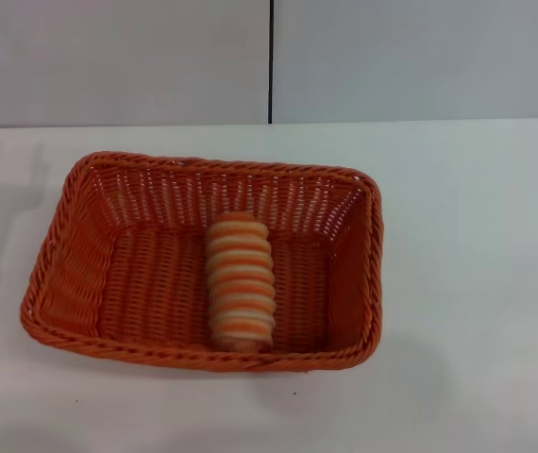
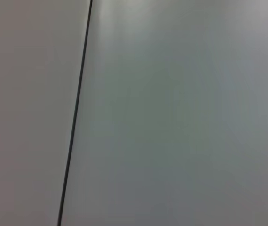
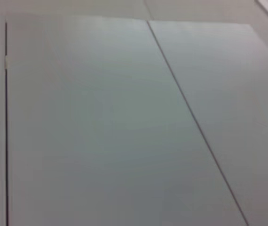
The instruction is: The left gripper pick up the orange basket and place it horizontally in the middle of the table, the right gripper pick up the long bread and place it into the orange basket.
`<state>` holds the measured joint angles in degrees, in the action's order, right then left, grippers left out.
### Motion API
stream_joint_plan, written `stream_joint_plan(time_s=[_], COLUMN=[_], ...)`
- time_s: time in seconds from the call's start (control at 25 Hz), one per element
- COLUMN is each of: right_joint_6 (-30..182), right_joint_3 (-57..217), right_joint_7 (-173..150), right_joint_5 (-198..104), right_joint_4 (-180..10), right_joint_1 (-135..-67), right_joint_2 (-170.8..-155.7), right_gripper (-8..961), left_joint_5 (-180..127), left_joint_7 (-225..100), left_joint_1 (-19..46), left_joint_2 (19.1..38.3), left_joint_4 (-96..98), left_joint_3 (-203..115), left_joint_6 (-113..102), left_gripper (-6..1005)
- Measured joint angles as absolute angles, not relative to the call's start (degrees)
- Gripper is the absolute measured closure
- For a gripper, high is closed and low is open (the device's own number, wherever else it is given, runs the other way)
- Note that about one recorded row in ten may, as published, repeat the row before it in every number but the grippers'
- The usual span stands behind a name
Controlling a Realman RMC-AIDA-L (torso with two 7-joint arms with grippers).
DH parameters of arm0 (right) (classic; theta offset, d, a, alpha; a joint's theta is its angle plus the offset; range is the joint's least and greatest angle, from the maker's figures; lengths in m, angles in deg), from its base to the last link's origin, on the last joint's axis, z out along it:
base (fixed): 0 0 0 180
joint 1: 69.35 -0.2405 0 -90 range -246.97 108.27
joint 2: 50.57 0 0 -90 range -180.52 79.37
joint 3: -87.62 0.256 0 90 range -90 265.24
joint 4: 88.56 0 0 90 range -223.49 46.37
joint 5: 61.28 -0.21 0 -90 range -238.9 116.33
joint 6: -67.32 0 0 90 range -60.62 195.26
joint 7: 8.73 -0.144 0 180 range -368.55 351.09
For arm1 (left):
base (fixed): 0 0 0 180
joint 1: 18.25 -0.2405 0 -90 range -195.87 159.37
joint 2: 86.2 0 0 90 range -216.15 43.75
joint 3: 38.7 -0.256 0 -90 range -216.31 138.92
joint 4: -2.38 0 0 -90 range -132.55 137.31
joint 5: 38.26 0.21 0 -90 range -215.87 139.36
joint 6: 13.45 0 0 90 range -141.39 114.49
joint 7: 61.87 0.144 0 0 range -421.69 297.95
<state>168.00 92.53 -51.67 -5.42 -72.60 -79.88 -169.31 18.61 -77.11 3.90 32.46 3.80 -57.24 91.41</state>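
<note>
The orange basket lies with its long side across the middle of the white table in the head view. The long bread, striped orange and cream, rests inside the basket on its woven floor, pointing from the front wall toward the back wall. Neither gripper shows in any view. Both wrist views show only grey wall panels with dark seams.
A light grey wall with a dark vertical seam stands behind the table. White tabletop surrounds the basket on all sides.
</note>
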Motion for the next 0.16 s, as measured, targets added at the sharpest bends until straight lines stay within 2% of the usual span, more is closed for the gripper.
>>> stream_joint_plan(time_s=[0.16], right_joint_6=[167.1], right_joint_3=[92.8], right_joint_7=[-51.6], right_joint_5=[-5.5], right_joint_4=[-73.6], right_joint_1=[-80.1], right_joint_2=[-169.21], right_gripper=[387], left_joint_5=[18.6], left_joint_7=[-77.1], left_joint_1=[3.8], left_joint_2=[32.45], left_joint_4=[3.8], left_joint_3=[-57.1], left_joint_6=[91.7], left_gripper=[429])
